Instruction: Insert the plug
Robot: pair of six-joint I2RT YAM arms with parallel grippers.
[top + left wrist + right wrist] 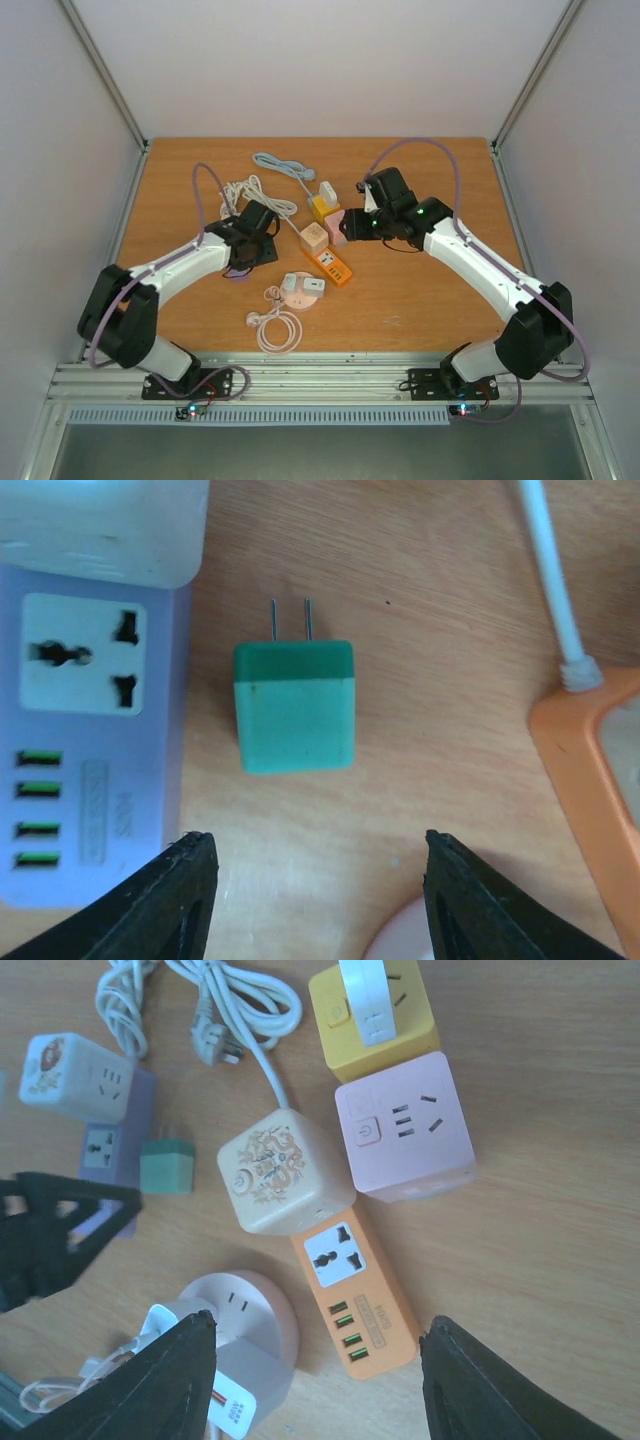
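Note:
A green plug (pixel 295 705) lies flat on the wooden table, its two prongs (pixel 290 618) pointing away from my left gripper (pixel 315 880). That gripper is open and empty, just short of the plug, with the jaws wider than the plug. A purple power strip (pixel 90 740) with a free universal socket lies just left of the plug. The right wrist view shows the plug (pixel 167 1167) beside the purple strip (pixel 110 1155). In the top view my left gripper (pixel 258 240) hides the plug. My right gripper (pixel 360 222) is open and empty above the orange strip (pixel 355 1295).
A white cube socket (pixel 75 1075) sits on the purple strip's far end. A beige cube (pixel 314 238), a pink cube (pixel 338 228) and a yellow cube (pixel 322 207) holding a white plug cluster mid-table. A round pink socket (pixel 300 290) and cable coils (pixel 275 325) lie nearer.

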